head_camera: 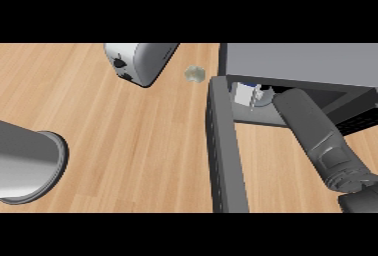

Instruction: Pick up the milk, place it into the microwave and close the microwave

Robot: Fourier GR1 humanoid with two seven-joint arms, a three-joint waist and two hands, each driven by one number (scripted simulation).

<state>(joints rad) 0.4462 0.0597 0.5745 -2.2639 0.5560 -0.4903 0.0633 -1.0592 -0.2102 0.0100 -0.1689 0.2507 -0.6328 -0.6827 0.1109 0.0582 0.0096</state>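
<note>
the wooden counter [133, 150] fills the view, with broad bare room across its middle and left. next in size, the grey microwave [295, 62] sits at the upper right, and its door [224, 150] stands swung wide open, running down the view as a long dark edge. a large metal pot [26, 167] lies cut off by the left edge, well apart from the microwave. the right forearm [317, 135] reaches up from the lower right, passing beside the open door into the microwave's cavity; the right hand itself is hidden inside, so i cannot tell whether its fingers are apart or clamped. a toaster [140, 62] rests at the top centre, near the microwave's left wall. the milk [246, 95], a white carton with some blue, shows just inside the cavity, beside the end of the forearm. a small pale lump [194, 73] lies between toaster and microwave. the left hand is out of sight.

judgement: the placing step is in hand. next the arm must withdraw along the gap right of the door without knocking the carton, then swing the door closed; the door's sweep crosses bare counter, so there is room.
</note>
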